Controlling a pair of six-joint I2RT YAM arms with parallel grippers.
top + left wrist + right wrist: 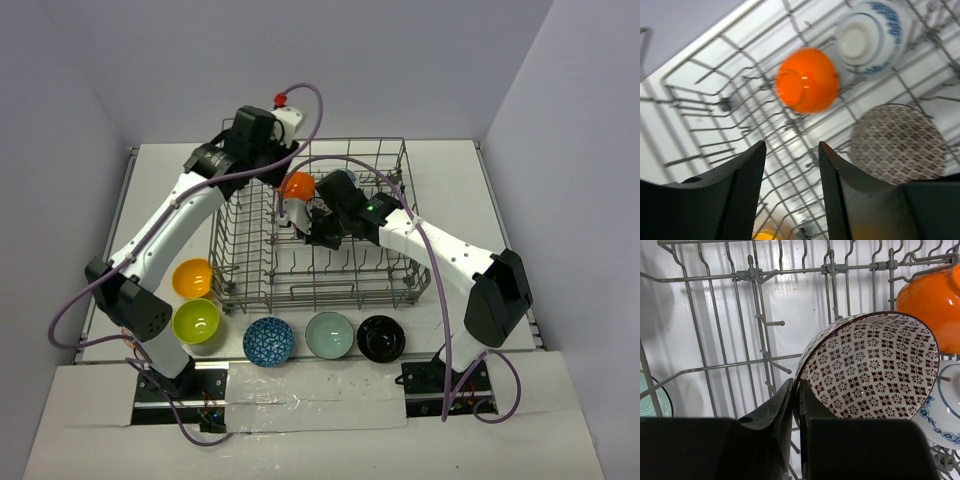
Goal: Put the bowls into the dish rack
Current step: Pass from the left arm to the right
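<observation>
Grey wire is used throughout the dish rack (330,285). Within it, the orange bowl (806,80) is plainly coloured, the white bowl (867,37) is banded with blue motifs, and the red-and-white bowl (870,367) is covered in small dark-red squares. Outside, a yellow bowl (193,277), a lime green bowl (196,321), a finely netted blue bowl (268,341), a pale teal bowl (329,334) and a glossy black bowl (381,338) are seen

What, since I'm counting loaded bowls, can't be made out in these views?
Top view: the right arm hides bowls inside the dish rack.
Left wrist: orange bowl blurred; red-patterned bowl partly behind the left fingers.
Right wrist: blue-and-white bowl cut off by the right edge.
</observation>
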